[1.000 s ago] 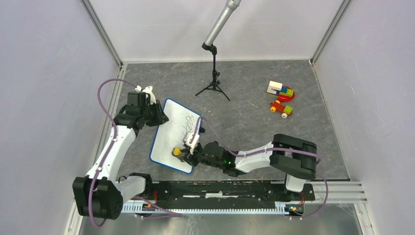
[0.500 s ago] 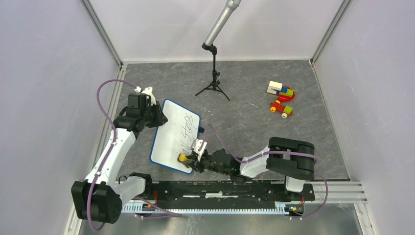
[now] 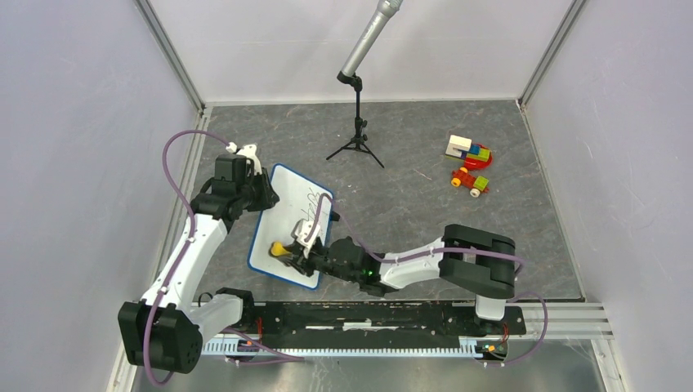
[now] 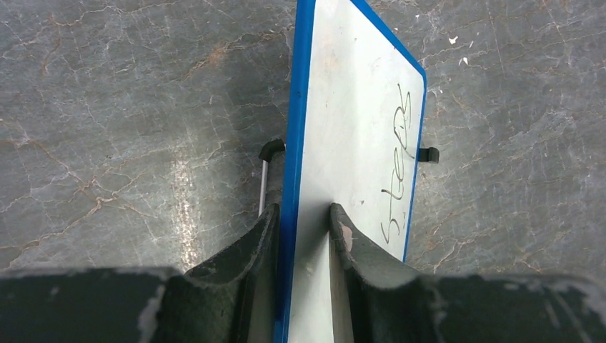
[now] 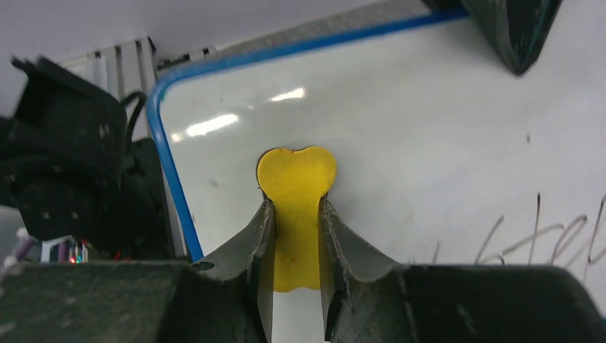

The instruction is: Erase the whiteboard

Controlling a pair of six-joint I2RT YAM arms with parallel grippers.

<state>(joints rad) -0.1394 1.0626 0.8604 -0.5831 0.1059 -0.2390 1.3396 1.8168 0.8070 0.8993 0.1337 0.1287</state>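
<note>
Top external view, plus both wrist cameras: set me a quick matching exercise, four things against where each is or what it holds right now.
Things:
1. left end effector
2. right end effector
3. toy blocks
4. tripod stand

Places or states:
A. far right part of the table
B. shut on the yellow eraser
C. clamped on the blue rim of the whiteboard
D. far middle of the table

Pairs: 1-C, 2-B, 3-A, 4-D
</note>
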